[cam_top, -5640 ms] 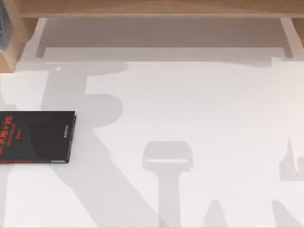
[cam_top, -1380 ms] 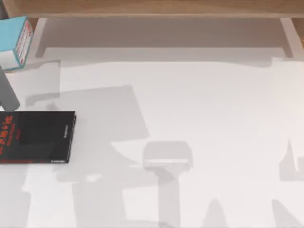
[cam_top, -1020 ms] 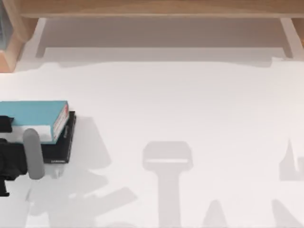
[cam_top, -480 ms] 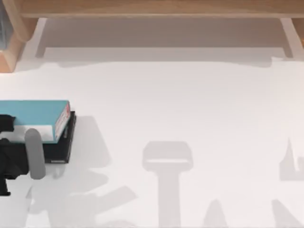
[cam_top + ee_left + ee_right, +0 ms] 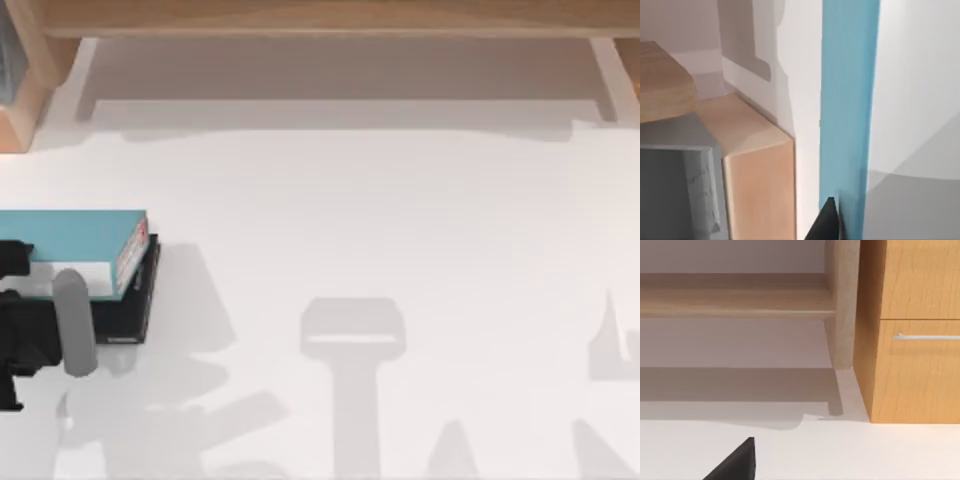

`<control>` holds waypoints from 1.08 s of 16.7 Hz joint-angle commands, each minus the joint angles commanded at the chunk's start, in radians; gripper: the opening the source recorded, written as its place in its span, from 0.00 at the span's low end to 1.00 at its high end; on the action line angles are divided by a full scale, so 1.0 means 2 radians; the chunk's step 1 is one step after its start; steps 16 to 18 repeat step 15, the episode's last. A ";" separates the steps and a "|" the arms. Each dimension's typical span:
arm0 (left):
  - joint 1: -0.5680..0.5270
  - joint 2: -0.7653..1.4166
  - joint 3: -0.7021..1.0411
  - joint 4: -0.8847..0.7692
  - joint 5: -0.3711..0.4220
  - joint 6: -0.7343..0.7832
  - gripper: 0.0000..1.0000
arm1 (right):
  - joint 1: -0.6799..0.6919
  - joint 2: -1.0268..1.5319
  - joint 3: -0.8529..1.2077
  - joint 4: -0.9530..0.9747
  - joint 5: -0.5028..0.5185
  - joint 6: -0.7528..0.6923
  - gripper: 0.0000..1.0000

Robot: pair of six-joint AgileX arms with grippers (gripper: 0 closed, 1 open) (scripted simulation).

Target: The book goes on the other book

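Top view: teal book (image 5: pixel 75 238) lies on black book (image 5: pixel 130 318), apparently flat.

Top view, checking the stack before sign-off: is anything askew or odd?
Nothing stands out. The teal book lies flat on the black book, edges roughly parallel, at the table's left edge. The left pincer is beside the stack.

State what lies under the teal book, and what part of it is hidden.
Under the teal book lies the black book: only its right edge and a near strip show. Its cover is hidden by the teal book and the left gripper.
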 joint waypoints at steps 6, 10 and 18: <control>0.000 0.000 0.000 0.000 0.000 0.000 0.75 | 0.000 0.000 0.000 0.000 0.000 0.000 1.00; 0.000 0.000 0.000 0.000 0.000 0.000 1.00 | 0.000 0.000 0.000 0.000 0.000 0.000 1.00; 0.000 0.000 0.000 0.000 0.000 0.000 1.00 | 0.000 0.000 0.000 0.000 0.000 0.000 1.00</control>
